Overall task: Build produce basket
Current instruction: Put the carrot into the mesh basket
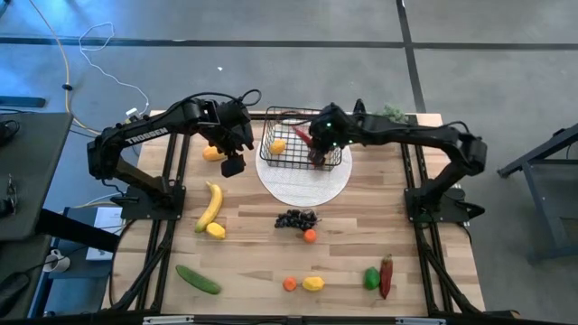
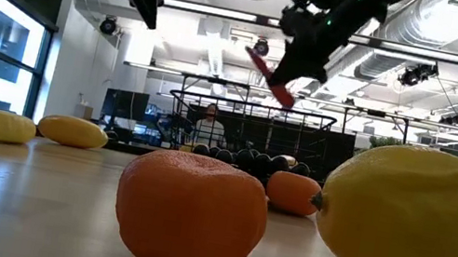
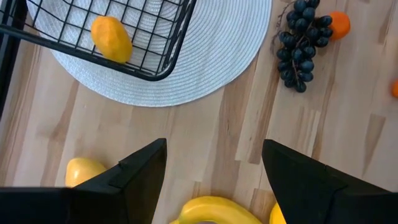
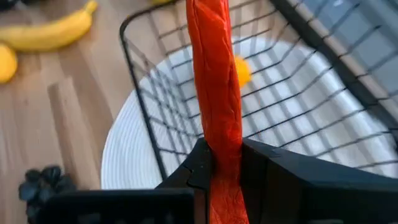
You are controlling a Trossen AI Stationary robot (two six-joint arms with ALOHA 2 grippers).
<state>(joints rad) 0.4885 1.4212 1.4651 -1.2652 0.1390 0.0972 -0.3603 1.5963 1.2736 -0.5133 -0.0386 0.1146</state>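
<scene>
The black wire basket (image 1: 301, 140) stands on a round white plate (image 1: 304, 185) at the table's far middle. It has one yellow-orange fruit (image 1: 278, 146) inside. My right gripper (image 1: 317, 147) hovers over the basket, shut on a red chili (image 4: 214, 93). My left gripper (image 1: 233, 164) hangs open above bare wood left of the plate, beyond the banana's far end. It is near a mango (image 1: 213, 153) and touches nothing. Grapes (image 1: 295, 218), an orange (image 1: 310, 236), a lemon (image 1: 216, 230) and the banana (image 1: 210, 205) lie on the table. My right gripper pinches the red chili between its two fingers (image 4: 267, 180), near one end (image 4: 225, 163). The long body runs out past the fingertips, roughly along them. The fingers slant down from above. The chili (image 2: 273, 80) is lifted clear and tilted, above the basket's rim (image 2: 252, 107).
Along the near edge lie a cucumber (image 1: 197, 279), a small orange (image 1: 289, 283), a lemon (image 1: 313, 283), a green pepper (image 1: 371, 277) and a second red chili (image 1: 386, 275). A green plant (image 1: 391, 113) sits at the far edge. Bare wood stretches right of the plate.
</scene>
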